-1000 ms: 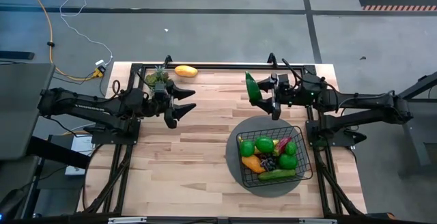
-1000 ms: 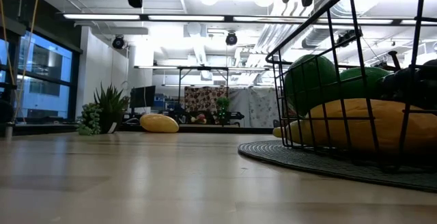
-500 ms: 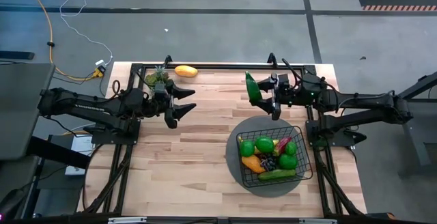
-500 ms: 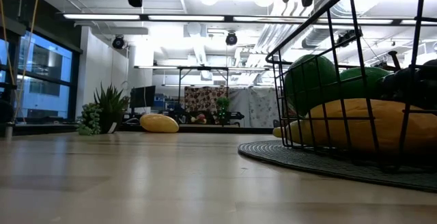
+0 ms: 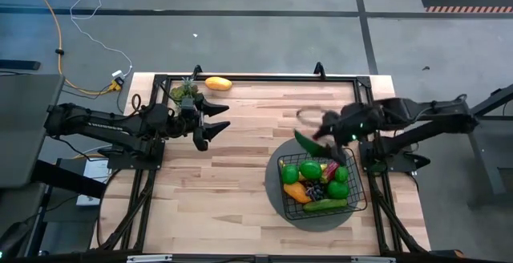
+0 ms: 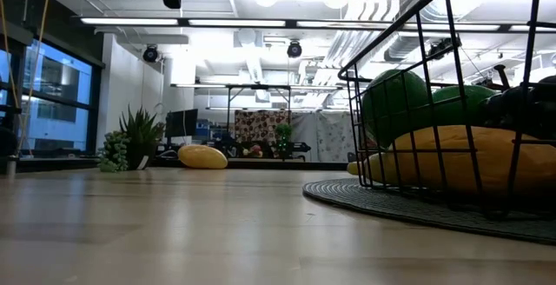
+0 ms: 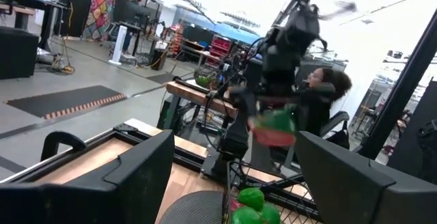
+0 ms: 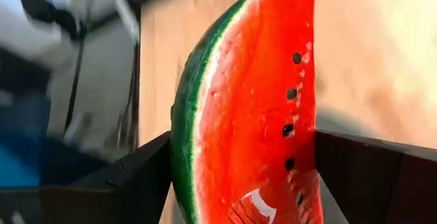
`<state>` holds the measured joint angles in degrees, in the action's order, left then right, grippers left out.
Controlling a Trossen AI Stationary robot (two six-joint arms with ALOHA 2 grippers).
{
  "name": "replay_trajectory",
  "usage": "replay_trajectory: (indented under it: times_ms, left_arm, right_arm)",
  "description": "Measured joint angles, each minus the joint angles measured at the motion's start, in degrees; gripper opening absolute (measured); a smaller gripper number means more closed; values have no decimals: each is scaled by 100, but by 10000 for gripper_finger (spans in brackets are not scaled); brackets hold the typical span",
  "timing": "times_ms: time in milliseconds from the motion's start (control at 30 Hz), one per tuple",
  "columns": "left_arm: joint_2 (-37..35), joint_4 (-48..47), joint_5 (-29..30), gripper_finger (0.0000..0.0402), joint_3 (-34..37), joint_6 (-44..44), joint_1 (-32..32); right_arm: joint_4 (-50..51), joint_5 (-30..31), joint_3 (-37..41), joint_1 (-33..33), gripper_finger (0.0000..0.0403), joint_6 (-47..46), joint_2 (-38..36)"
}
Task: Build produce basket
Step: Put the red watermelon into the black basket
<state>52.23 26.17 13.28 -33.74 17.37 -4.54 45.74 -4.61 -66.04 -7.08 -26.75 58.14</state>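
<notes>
Basket [image 5: 322, 181] on round mat [image 5: 276, 195], nearly full; right gripper [image 5: 327, 139] clamped on watermelon slice [image 5: 309, 144] at basket's far rim, delivery step; next likely lower, release into free spot; farther back, left gripper [image 5: 210, 124] spread wide, empty; mango [image 5: 217, 83], spiky green plant at far edge.

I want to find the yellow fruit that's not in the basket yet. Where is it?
Look at the wooden table, then its far edge on the left arm's side. Beside the little spiky green plant there lies the yellow mango. It is the only smooth yellow oval lying alone on bare wood, outside the basket.
</notes>
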Motion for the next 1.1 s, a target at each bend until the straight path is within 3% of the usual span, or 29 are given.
replay_trajectory:
  times_ms: [233,467,600,767,967,1100]
  left_arm:
    - [0,9,0,296,0,-31,-16]
    - [0,12,-2,296,0,-59,-158]
    - [0,15,-24,296,0,-59,-189]
    - [0,22,-24,296,0,-61,-188]
    - [-1,23,-26,296,0,-59,-188]
    - [-2,23,-28,296,0,-52,-188]
  right_arm:
    - [1010,-295,2,-1272,307,-768,290]
    - [1089,-233,262,-2248,307,-321,988]
    - [1140,-196,323,-2567,307,-206,1503]
    - [1222,79,323,-2789,307,-705,2022]
    - [1686,768,323,-2974,307,-925,2342]
    - [1952,812,323,-3101,307,-894,2394]
